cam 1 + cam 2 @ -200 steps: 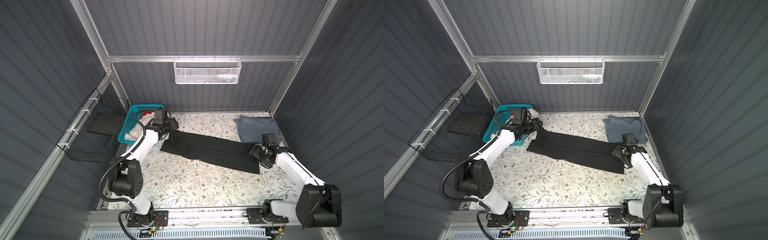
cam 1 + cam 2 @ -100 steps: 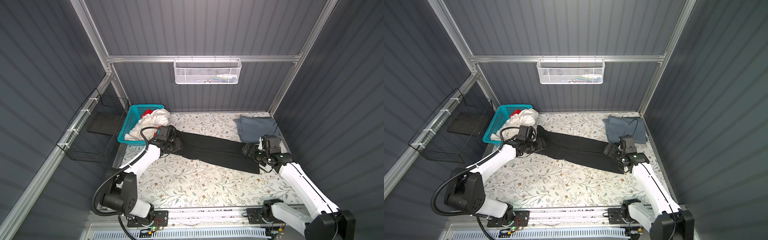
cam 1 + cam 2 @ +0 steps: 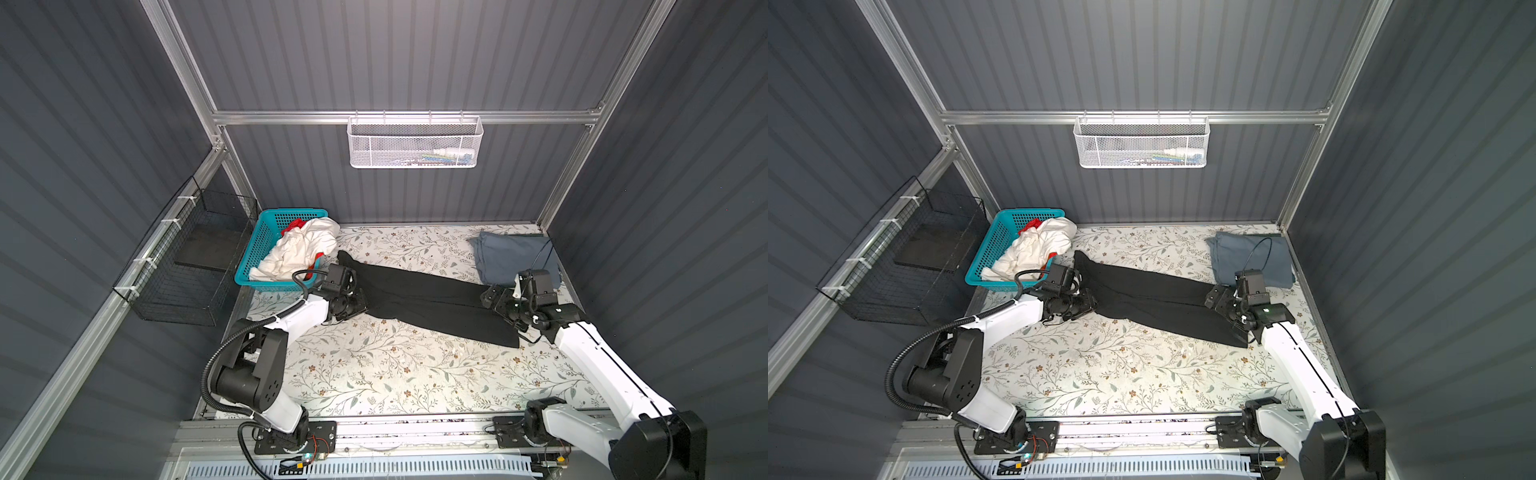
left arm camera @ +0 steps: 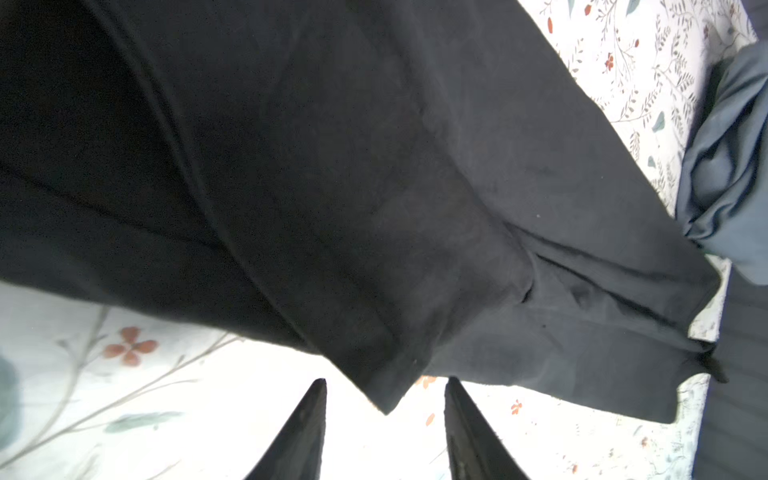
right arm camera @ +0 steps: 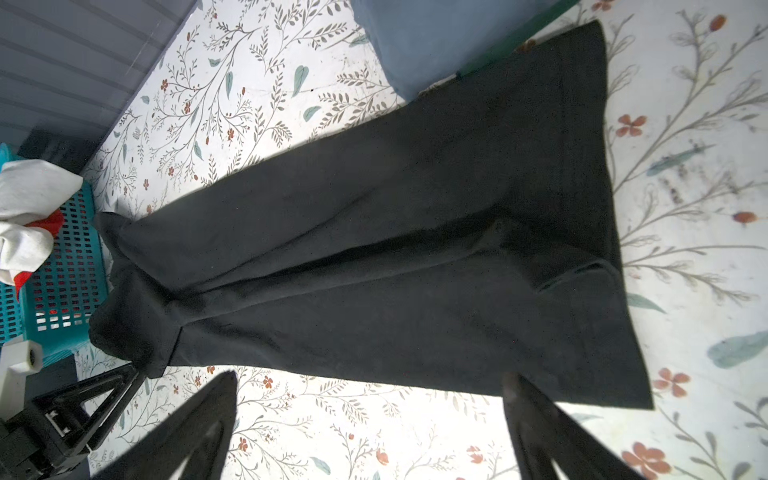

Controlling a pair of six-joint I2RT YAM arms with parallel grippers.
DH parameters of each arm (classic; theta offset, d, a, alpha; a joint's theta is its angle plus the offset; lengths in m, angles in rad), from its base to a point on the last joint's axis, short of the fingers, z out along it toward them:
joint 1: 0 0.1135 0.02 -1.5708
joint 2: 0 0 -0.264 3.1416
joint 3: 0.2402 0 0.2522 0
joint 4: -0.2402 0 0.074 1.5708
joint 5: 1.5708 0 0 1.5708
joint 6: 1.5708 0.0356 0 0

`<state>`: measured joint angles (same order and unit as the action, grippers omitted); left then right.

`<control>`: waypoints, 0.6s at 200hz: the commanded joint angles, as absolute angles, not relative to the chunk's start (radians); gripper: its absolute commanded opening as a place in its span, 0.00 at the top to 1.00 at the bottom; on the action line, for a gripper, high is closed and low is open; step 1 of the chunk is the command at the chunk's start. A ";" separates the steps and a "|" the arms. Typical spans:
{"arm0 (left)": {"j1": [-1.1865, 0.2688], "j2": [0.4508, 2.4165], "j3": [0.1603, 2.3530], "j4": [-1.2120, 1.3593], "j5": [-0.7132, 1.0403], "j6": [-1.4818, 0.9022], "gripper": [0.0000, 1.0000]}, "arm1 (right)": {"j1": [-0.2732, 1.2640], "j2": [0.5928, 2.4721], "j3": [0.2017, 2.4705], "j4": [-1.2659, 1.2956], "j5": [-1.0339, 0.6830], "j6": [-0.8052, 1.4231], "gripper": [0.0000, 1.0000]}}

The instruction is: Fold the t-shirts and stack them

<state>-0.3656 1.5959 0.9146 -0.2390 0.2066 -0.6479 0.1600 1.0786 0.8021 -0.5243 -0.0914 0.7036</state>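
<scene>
A black t-shirt (image 3: 428, 299) (image 3: 1158, 295) lies as a long folded strip slanting across the floral table. My left gripper (image 3: 357, 301) (image 4: 385, 380) sits low at the strip's left end, open, with a cloth corner (image 4: 384, 409) poking between the fingertips but not pinched. My right gripper (image 3: 505, 311) (image 5: 370, 376) stands wide open over the strip's right end, its fingers well above the cloth. A slate blue-grey t-shirt (image 3: 511, 257) lies folded at the back right. A white t-shirt (image 3: 299, 249) and a red one (image 3: 293, 224) are crumpled in the teal basket.
The teal basket (image 3: 257, 245) stands at the table's back left, close behind my left arm. A black wire basket (image 3: 187, 266) hangs on the left wall and a white mesh basket (image 3: 415, 143) on the back wall. Bare floral table (image 3: 395, 374) lies in front of the strip.
My left gripper has come from the basket side down to the front corner of the shirt's left end, its jaws narrowing. My right gripper shifted slightly left over the right end, still wide.
</scene>
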 commanded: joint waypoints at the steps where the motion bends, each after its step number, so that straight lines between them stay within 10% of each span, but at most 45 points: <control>1: -0.370 1.609 0.909 -0.205 0.233 -0.666 0.66 | 0.163 1.049 0.789 -0.557 -0.019 0.725 0.01; 67: -0.370 1.691 0.962 -0.186 0.249 -0.660 1.00 | 0.158 1.038 0.788 -0.569 0.024 0.719 0.01; 120: -0.370 1.689 1.046 -0.208 0.189 -0.637 1.00 | 0.158 1.048 0.784 -0.576 0.031 0.715 0.01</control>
<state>-0.3660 1.6894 0.9726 -0.1967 0.2241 -0.6628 0.1596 1.0443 0.7910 -0.5549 0.0082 0.7177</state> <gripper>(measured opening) 0.049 0.991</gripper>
